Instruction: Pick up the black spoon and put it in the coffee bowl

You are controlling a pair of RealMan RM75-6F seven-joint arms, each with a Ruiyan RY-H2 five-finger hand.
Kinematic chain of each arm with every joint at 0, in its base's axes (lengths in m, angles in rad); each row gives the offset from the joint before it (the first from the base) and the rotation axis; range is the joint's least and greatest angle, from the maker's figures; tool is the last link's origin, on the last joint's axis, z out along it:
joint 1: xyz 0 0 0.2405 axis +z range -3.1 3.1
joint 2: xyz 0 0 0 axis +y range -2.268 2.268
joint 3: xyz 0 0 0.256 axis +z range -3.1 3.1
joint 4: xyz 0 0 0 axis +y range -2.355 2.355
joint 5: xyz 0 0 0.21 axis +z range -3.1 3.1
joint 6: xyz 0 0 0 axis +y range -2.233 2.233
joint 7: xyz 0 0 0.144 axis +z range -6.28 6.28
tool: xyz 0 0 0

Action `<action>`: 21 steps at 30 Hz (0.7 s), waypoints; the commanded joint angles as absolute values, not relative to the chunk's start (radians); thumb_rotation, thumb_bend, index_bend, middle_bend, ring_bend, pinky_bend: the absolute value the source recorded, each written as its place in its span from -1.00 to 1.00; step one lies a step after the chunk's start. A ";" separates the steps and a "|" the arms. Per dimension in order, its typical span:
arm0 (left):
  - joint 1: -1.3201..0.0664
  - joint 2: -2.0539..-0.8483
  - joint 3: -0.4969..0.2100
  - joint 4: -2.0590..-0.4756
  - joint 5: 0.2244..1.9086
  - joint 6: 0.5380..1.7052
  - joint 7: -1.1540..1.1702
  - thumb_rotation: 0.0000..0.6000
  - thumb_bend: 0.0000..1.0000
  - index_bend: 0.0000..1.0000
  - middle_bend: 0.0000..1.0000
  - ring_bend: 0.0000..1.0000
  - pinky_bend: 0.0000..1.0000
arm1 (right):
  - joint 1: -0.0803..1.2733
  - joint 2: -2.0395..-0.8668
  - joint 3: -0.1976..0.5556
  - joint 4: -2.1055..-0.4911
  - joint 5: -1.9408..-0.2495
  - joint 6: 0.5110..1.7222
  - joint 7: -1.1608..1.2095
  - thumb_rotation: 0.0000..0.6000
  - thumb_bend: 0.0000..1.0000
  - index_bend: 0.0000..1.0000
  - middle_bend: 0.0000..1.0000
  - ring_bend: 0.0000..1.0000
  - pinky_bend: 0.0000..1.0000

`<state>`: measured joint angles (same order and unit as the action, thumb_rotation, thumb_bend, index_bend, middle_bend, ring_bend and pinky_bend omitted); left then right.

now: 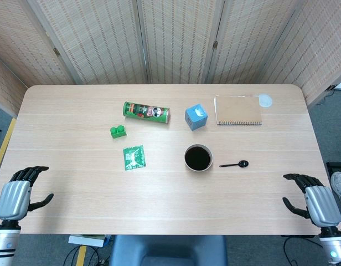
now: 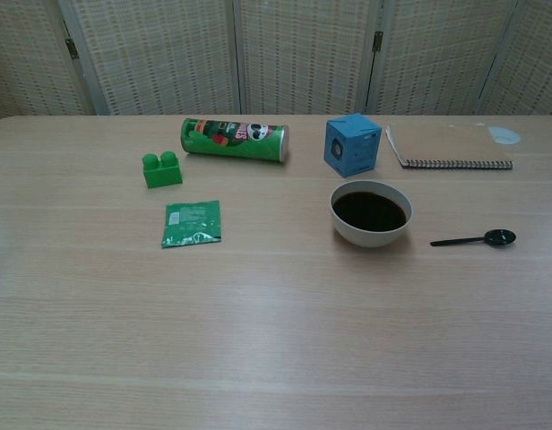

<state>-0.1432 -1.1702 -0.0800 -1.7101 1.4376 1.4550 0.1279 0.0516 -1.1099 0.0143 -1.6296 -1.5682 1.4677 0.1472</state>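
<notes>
The left hand [image 1: 15,195] hangs at the near left corner of the wooden table [image 1: 76,183], its fingers apart and holding nothing, far from the coffee bowl [image 1: 199,158]. A green toy brick [image 1: 119,131] sits up and well to the left of the bowl, with a green sachet [image 1: 134,157] level with the bowl on that same side. A green Pringles can [image 1: 146,111] lies on its side, beyond the bowl and to its left. The bowl, white and full of dark coffee, stands near the table's middle. A blue cube-shaped box [image 1: 196,117] sits just beyond it. The black spoon [image 1: 234,164] lies flat just to the right of the bowl, not touching it, its head pointing away from the bowl. A spiral notebook [image 1: 238,110] lies beyond the bowl to the right. The right hand [image 1: 311,199] hovers at the near right edge, empty with fingers spread, well apart from the spoon, which lies up and to its left.
</notes>
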 commanded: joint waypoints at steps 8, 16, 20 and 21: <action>-0.146 -1.182 -0.084 -1.702 1.439 1.460 0.125 1.00 -0.54 -0.46 -0.39 -0.50 -0.46 | 0.060 -1.102 0.017 -1.641 -1.572 1.469 0.145 1.00 -0.57 -0.42 -0.32 -0.41 -0.39; -0.139 -1.177 -0.078 -1.707 1.443 1.466 0.121 1.00 -0.54 -0.46 -0.39 -0.50 -0.46 | 0.056 -1.122 0.022 -1.622 -1.575 1.490 0.118 1.00 -0.54 -0.42 -0.31 -0.41 -0.39; -0.133 -1.176 -0.075 -1.706 1.443 1.472 0.116 1.00 -0.54 -0.46 -0.39 -0.50 -0.46 | 0.070 -1.134 0.028 -1.622 -1.578 1.479 0.088 1.00 -0.53 -0.42 -0.28 -0.39 -0.39; -0.132 -1.176 -0.075 -1.705 1.443 1.474 0.114 1.00 -0.54 -0.46 -0.39 -0.50 -0.46 | 0.076 -1.140 0.031 -1.623 -1.579 1.472 0.076 1.00 -0.53 -0.42 -0.27 -0.37 -0.39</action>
<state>-0.1318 -1.1762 -0.0752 -1.7048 1.4431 1.4739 0.1142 0.0682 -1.1329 0.0269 -1.6220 -1.5775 1.4800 0.0888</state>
